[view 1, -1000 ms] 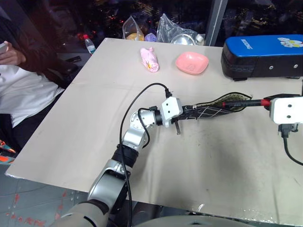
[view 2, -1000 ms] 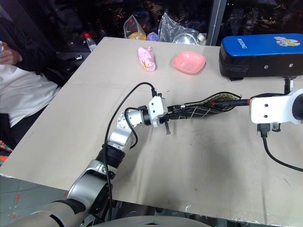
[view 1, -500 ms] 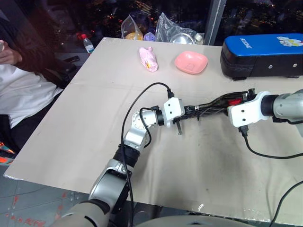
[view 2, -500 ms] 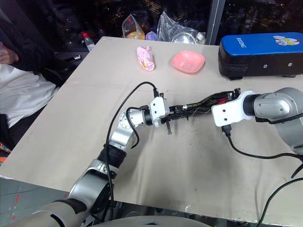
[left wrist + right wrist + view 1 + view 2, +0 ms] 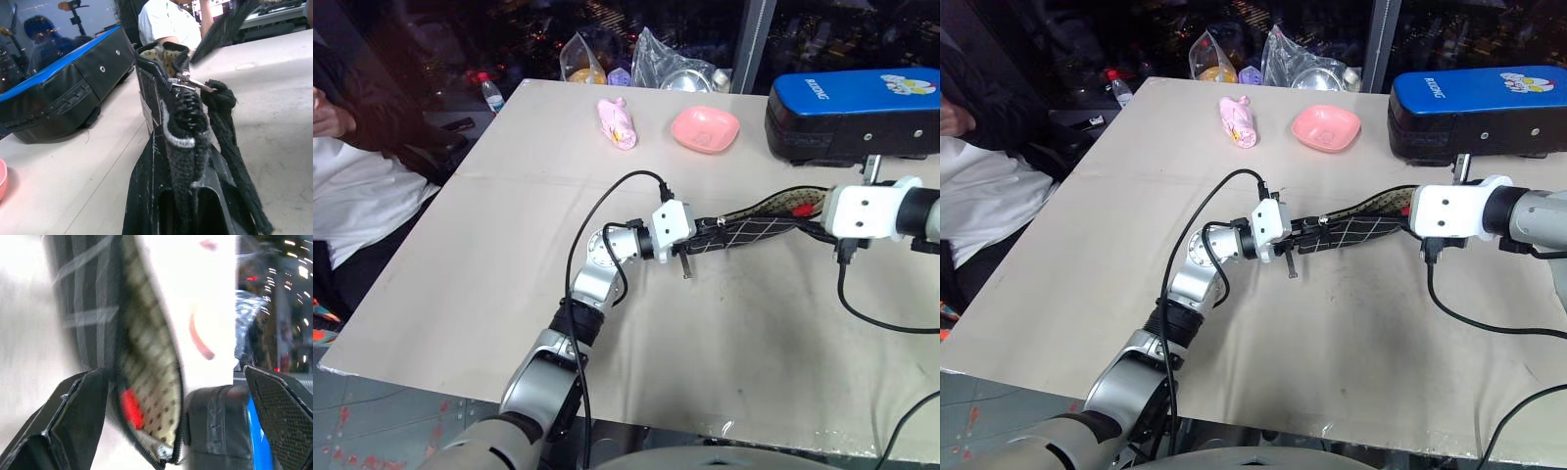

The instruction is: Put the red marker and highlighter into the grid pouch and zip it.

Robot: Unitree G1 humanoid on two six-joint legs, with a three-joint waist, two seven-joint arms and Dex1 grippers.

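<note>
One black fabric grid pouch with white lines [image 5: 749,230], lifted off the bench [image 5: 509,245], one end clenched in the left gripper [image 5: 697,235], its mouth gaping at the far end. One red marker [image 5: 131,409], tip showing inside the dotted lining. Right gripper [image 5: 171,421]: fingers spread wide either side of the pouch mouth, grasping nothing. Beyond it: one blue-and-black case [image 5: 852,113]. Beyond the left gripper: one pink dish [image 5: 706,128], one pink wrapped bundle [image 5: 618,122]. One person in white [image 5: 352,186] at the bench's edge.
</note>
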